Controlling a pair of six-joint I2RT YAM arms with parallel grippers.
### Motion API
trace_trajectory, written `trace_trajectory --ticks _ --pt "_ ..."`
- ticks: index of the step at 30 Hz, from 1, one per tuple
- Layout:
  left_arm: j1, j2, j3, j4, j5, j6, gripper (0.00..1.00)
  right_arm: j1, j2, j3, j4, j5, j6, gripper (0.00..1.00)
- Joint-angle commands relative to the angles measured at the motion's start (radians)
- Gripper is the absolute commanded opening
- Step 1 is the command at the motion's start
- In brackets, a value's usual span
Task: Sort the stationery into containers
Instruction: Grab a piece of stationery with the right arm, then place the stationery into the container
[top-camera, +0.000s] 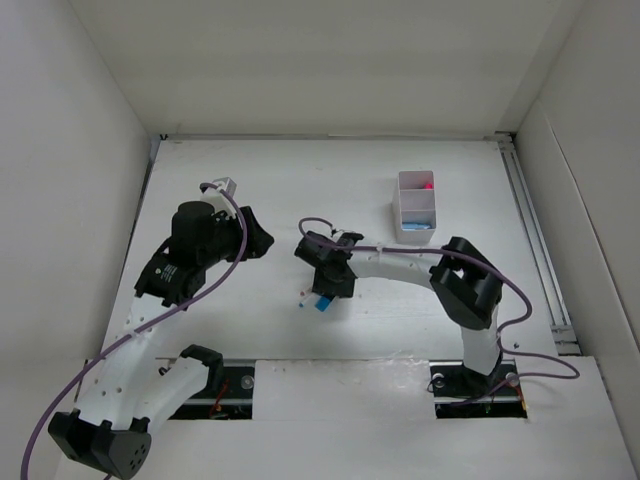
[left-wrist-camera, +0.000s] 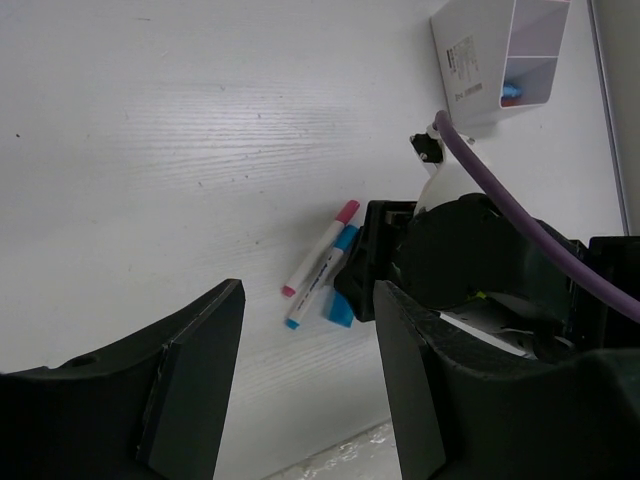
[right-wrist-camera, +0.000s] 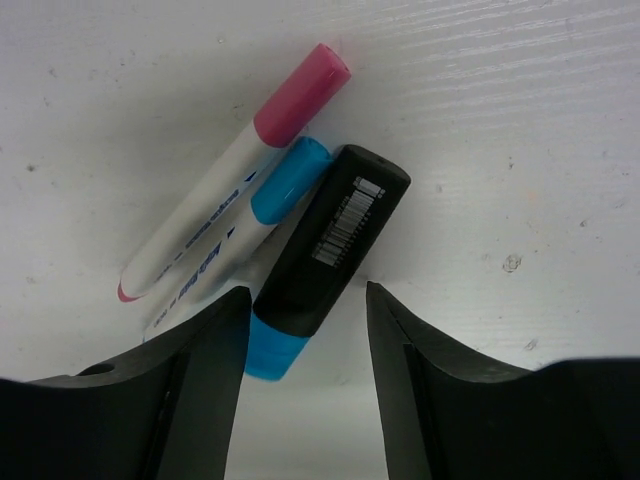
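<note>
1. The black marker (right-wrist-camera: 330, 240) lies flat on the tabletop (right-wrist-camera: 520, 130). Its barcode label faces up and its blue end points away from the right arm.
2. The right fingers (right-wrist-camera: 200, 380) are spread apart, 1 on each side of that marker's blue end, and they grip nothing.
3. In the right wrist view the blue end sits close against 1 finger, and I cannot tell whether they touch. A clear strip of tabletop shows between the marker and the other finger.
4. The marker's black end sticks out beyond the fingertips.
5. 2 white pens lie just beside the marker on its other flank, side by side and fanned slightly away from it. These are the blue-capped pen (right-wrist-camera: 285, 185) and the pink-capped pen (right-wrist-camera: 240, 160).
6. The blue cap rests against the marker's black body. The pink-capped pen lies 1 place further out.
7. The left fingers (left-wrist-camera: 190, 380) stand well apart from the marker, hanging above bare tabletop. They are half open with nothing between them, and they face the marker and both pens.
8. The white box (top-camera: 415, 205) stands well apart from the marker, beyond the right arm toward the far wall. It has 3 compartments in a row.
9. A pink item (top-camera: 428, 185) shows in the compartment farthest from the marker, and a blue item (top-camera: 420, 226) in the nearest.
</note>
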Motion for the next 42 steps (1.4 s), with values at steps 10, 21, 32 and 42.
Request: trace_trajectory --ticks 10,21,32,42 --pt "-0.003 -0.007 -0.003 0.006 0.003 0.011 0.51 -0.019 -0.075 -0.117 0.002 0.08 0.06 0.24" --pt "-0.003 0.012 -0.003 0.015 0.016 0.011 0.51 -0.265 -0.416 -0.006 0.006 -0.091 -0.041 0.13" --pt "-0.003 0.021 0.025 0.015 0.025 0.002 0.51 -0.829 -0.407 -0.097 0.492 -0.794 0.15 0.11" --pt "-0.003 0.002 0.025 0.006 0.016 0.002 0.51 -0.975 -0.335 -0.166 0.704 -0.894 0.33 0.11"
